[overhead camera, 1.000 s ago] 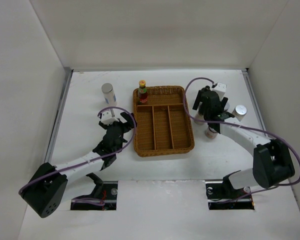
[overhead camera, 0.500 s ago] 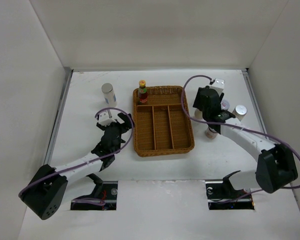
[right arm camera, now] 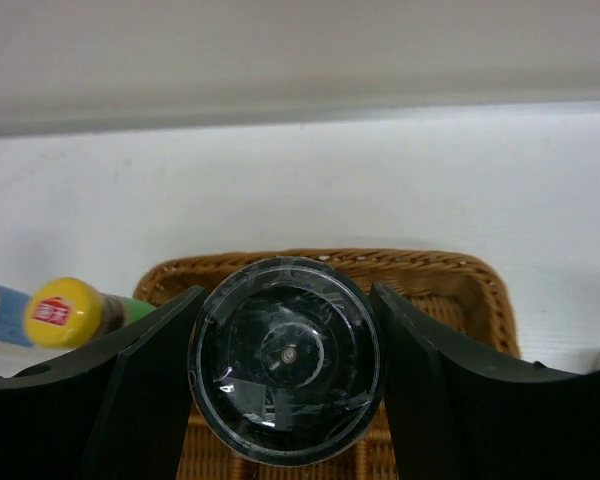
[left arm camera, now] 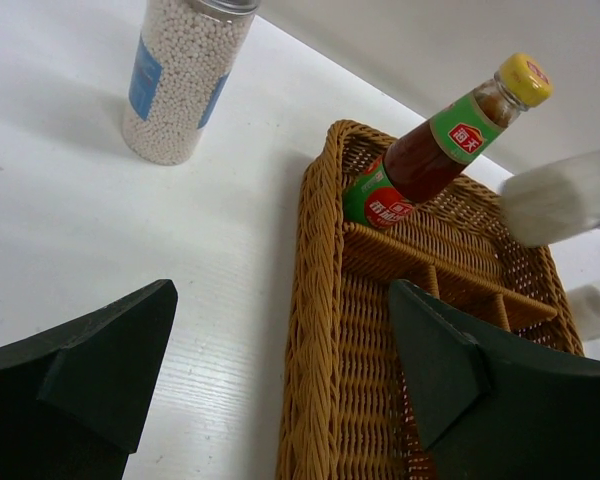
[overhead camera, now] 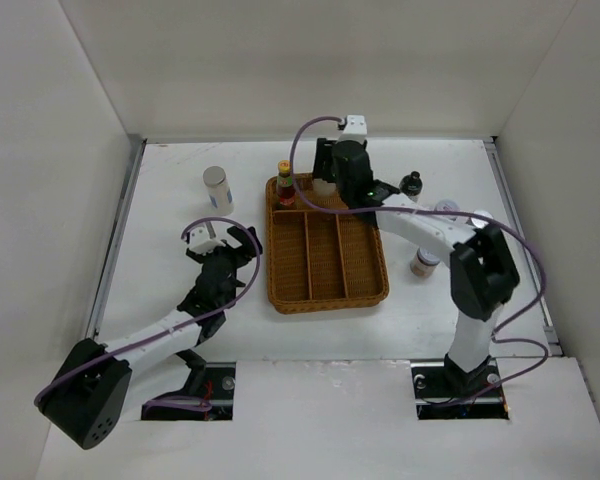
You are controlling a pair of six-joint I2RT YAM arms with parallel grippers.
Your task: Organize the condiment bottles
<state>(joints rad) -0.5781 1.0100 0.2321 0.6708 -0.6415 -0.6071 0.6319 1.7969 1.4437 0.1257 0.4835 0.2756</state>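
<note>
Placement in hand: black-lidded jar (right arm camera: 285, 355) clamped in right gripper (overhead camera: 332, 180), poised over far compartment of wicker tray (left arm camera: 315, 300), just beside red sauce bottle (left arm camera: 420, 160). Left gripper (left arm camera: 280, 335) spread wide, empty, near tray's left rim. Next, probably: lower upright, clear of bottle, then release.

Right arm (overhead camera: 420, 225) swung over tray (overhead camera: 276, 250) far end, jaws seemingly gripping jar (right arm camera: 285, 355).

Bright, even light flooded the white table (overhead camera: 170, 200), casting only soft shadows, while a white jar (left arm camera: 565, 195) (far right, left wrist view) showed blurred.
</note>
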